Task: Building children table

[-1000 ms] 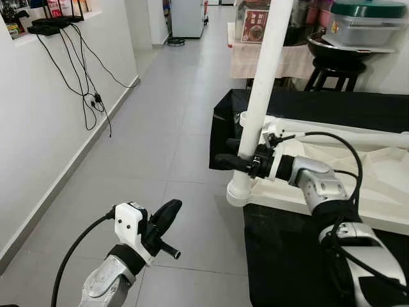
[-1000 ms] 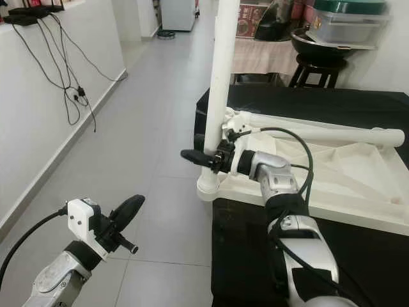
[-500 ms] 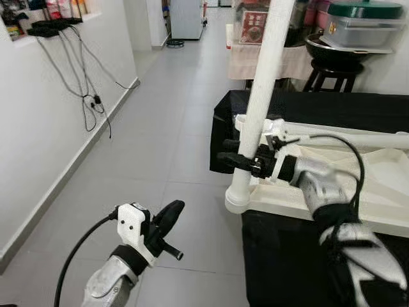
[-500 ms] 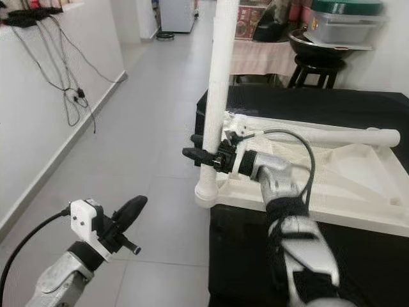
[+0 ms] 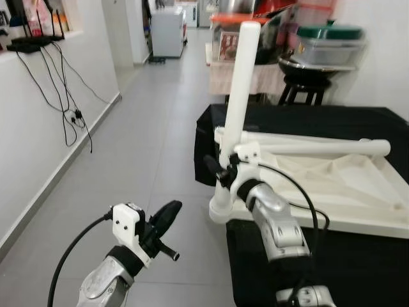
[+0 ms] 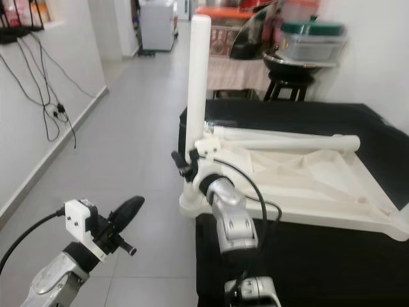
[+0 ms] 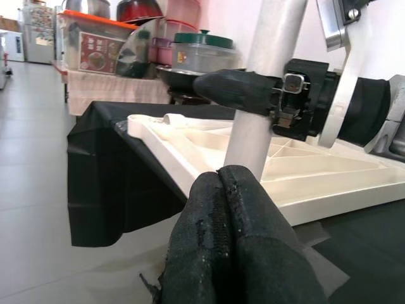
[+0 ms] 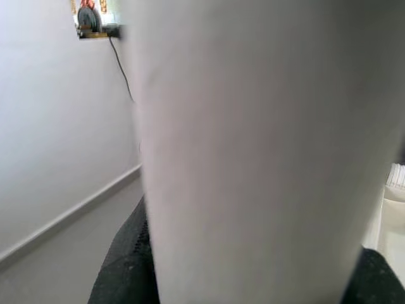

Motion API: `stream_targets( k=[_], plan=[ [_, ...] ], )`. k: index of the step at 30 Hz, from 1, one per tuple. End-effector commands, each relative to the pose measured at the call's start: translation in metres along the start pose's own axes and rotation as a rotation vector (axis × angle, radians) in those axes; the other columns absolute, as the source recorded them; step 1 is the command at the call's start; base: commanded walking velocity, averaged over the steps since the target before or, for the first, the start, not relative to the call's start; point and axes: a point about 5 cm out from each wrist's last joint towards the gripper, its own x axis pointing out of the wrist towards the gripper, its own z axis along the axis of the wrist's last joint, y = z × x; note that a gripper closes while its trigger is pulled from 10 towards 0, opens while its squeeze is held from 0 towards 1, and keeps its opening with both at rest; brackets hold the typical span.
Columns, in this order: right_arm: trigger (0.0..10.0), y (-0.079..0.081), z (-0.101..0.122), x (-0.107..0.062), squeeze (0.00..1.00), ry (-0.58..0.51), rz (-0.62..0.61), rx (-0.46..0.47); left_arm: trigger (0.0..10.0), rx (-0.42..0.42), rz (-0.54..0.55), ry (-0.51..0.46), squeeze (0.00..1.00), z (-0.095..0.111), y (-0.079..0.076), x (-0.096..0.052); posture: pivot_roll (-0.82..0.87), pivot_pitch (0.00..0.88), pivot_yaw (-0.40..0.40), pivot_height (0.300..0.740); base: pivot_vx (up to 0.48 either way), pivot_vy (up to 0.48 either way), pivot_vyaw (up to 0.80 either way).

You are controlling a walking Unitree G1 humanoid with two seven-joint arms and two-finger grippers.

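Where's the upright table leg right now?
The upright leg stands at the near left corner of the upside-down white tabletop on the black cloth, with the right hand clamped around its lower part.

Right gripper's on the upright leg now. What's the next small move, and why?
Probably keep turning the upright leg in its corner socket: the right gripper clamps it low, near the tabletop, while the left gripper hangs shut, away from it.

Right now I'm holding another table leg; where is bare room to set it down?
Bare black cloth lies in front of the upturned tabletop. The corner is crowded: the right gripper clamps the upright leg there, with the lying leg behind.
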Motion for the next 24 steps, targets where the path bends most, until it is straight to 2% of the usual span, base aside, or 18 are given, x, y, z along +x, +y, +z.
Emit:
stream_targets(
  k=[1,4,5,6,7,8,9,10,11,13,14,15,20,21,22,23,24],
  plan=[
    [10.0,-0.006,-0.027,-0.004,1.0,0.136,0.01,0.055,10.0,-0.004,0.015,0.004,0.0,-0.002,0.002,-0.001,0.01,0.0,-0.018,0.74,0.0,0.0,0.0],
    [10.0,-0.003,-0.009,0.005,1.0,0.063,0.148,0.084,10.0,-0.003,0.012,0.004,0.0,-0.002,0.002,0.001,0.01,0.0,-0.018,0.74,0.0,0.0,0.0],
    [10.0,0.001,0.008,0.01,1.0,-0.011,0.319,0.085,10.0,-0.002,0.009,0.006,0.0,-0.002,0.002,0.001,0.01,0.0,-0.017,0.74,0.0,0.0,0.0],
    [10.0,0.001,0.008,0.01,1.0,-0.011,0.319,0.085,10.0,-0.002,0.009,0.006,0.0,-0.002,0.002,0.001,0.01,0.0,-0.017,0.74,0.0,0.0,0.0],
    [10.0,0.005,0.023,0.009,0.0,-0.064,0.418,0.066,10.0,0.0,0.006,0.007,0.0,-0.003,0.002,0.002,0.02,0.0,-0.018,0.74,0.0,0.0,0.0],
    [10.0,0.006,0.033,0.007,0.0,-0.094,0.504,0.049,10.0,0.004,0.004,0.009,0.0,-0.003,0.002,0.003,0.02,0.0,-0.019,0.74,0.0,0.0,0.0],
    [10.0,0.006,0.033,0.007,0.0,-0.094,0.504,0.049,10.0,0.004,0.004,0.009,0.0,-0.003,0.002,0.003,0.02,0.0,-0.019,0.74,0.0,0.0,0.0],
    [10.0,0.006,0.04,0.002,0.0,-0.105,0.588,0.009,10.0,0.006,0.003,0.009,0.0,-0.003,0.002,0.003,0.02,0.0,-0.02,0.74,0.0,0.0,0.0],
    [10.0,0.006,0.04,0.002,0.0,-0.105,0.588,0.009,10.0,0.006,0.003,0.009,0.0,-0.003,0.002,0.003,0.02,0.0,-0.02,0.74,0.0,0.0,0.0],
    [10.0,0.002,0.037,-0.001,0.0,-0.051,0.762,-0.088,10.0,0.013,0.001,0.01,0.0,-0.004,0.002,0.004,0.03,0.0,-0.023,0.74,0.0,0.0,0.0],
    [10.0,0.002,0.037,-0.001,0.0,-0.051,0.762,-0.088,10.0,0.013,0.001,0.01,0.0,-0.004,0.002,0.004,0.03,0.0,-0.023,0.74,0.0,0.0,0.0],
    [10.0,0.0,0.035,0.0,0.0,-0.028,0.815,-0.119,10.0,0.015,0.0,0.01,0.0,-0.004,0.003,0.005,0.03,0.0,-0.024,0.74,0.0,0.0,0.0],
    [10.0,-0.005,0.032,0.007,0.0,0.007,0.857,-0.094,10.0,0.024,-0.001,0.012,0.0,-0.004,0.002,0.005,0.04,0.0,-0.025,0.74,0.0,0.0,0.0],
    [7.4,-0.006,0.03,0.009,0.0,0.024,0.883,-0.083,10.0,0.03,-0.002,0.012,0.0,-0.004,0.002,0.006,0.06,0.0,-0.031,0.74,0.0,0.0,0.0],
    [3.4,-0.007,0.028,0.011,0.0,0.039,0.906,-0.071,10.0,0.034,-0.001,0.013,0.0,-0.004,0.002,0.006,0.06,0.0,-0.031,0.74,0.0,0.0,0.0],
    [0.0,-0.008,0.027,0.012,0.0,0.05,0.915,-0.051,10.0,0.037,0.0,0.013,0.0,-0.005,0.001,0.006,0.06,0.0,-0.031,0.74,0.0,0.0,0.0],
    [0.0,-0.01,0.025,0.012,0.0,0.059,0.91,-0.028,10.0,0.037,0.004,0.011,0.0,-0.005,0.001,0.006,0.06,0.0,-0.034,0.74,0.0,0.0,0.0]
  ],
)
